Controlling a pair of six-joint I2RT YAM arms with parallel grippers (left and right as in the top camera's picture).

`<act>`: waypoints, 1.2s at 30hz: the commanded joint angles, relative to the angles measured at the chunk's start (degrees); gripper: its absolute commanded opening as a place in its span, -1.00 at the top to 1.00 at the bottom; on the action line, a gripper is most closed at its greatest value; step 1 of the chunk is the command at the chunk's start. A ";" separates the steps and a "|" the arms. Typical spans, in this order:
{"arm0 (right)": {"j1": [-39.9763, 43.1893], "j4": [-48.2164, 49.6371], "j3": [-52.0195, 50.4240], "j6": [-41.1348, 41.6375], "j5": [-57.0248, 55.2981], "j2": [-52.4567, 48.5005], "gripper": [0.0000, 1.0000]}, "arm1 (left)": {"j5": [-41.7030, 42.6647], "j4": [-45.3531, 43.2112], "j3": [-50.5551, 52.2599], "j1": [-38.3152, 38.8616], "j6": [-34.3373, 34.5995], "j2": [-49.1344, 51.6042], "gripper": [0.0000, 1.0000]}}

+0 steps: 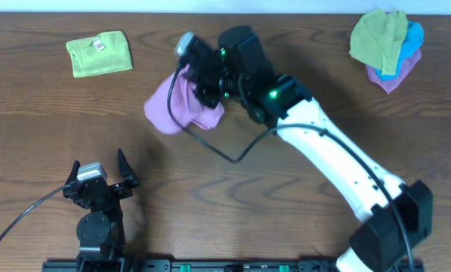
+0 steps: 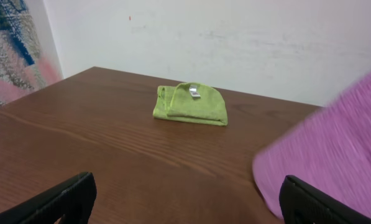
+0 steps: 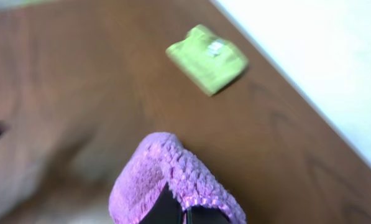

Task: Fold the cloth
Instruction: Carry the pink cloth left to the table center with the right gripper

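The mauve-purple cloth [image 1: 178, 104] hangs bunched above the table's middle, pinched by my right gripper [image 1: 207, 92], which is shut on its edge. In the right wrist view the fuzzy cloth [image 3: 166, 180] drapes over the shut gripper [image 3: 186, 214]. In the left wrist view the cloth [image 2: 334, 143] fills the right side, blurred. My left gripper [image 1: 101, 180] hovers near the front left, open, with nothing between its fingers [image 2: 64, 199].
A folded lime-green cloth with a white tag [image 1: 98, 53] lies at the back left. A pile of green, blue and purple cloths [image 1: 386, 45] sits at the back right. A black cable [image 1: 233, 147] loops over the right arm.
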State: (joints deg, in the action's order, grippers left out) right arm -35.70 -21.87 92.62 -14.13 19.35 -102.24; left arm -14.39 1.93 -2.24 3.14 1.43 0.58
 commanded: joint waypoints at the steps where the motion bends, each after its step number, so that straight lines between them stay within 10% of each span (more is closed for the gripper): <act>1: 4.00 3.41 0.31 4.26 -1.79 -2.01 0.98 | -0.70 0.96 1.99 -0.22 -0.81 -0.37 -0.91; 18: 12.90 8.26 21.42 8.15 0.81 -22.27 0.98 | -0.70 0.96 1.99 -0.22 -0.81 -0.37 -0.91; 35: 8.44 -52.98 26.71 1.70 12.13 -25.51 0.97 | -0.70 0.96 1.99 -0.22 -0.81 -0.37 -0.91; 36: 7.41 -56.65 26.71 0.04 11.52 -25.51 0.10 | -0.70 0.96 1.99 -0.22 -0.81 -0.37 -0.91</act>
State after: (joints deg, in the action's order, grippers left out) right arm -25.43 -74.72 118.52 -8.69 28.91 -127.15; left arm -14.39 1.93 -2.22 3.14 1.43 0.58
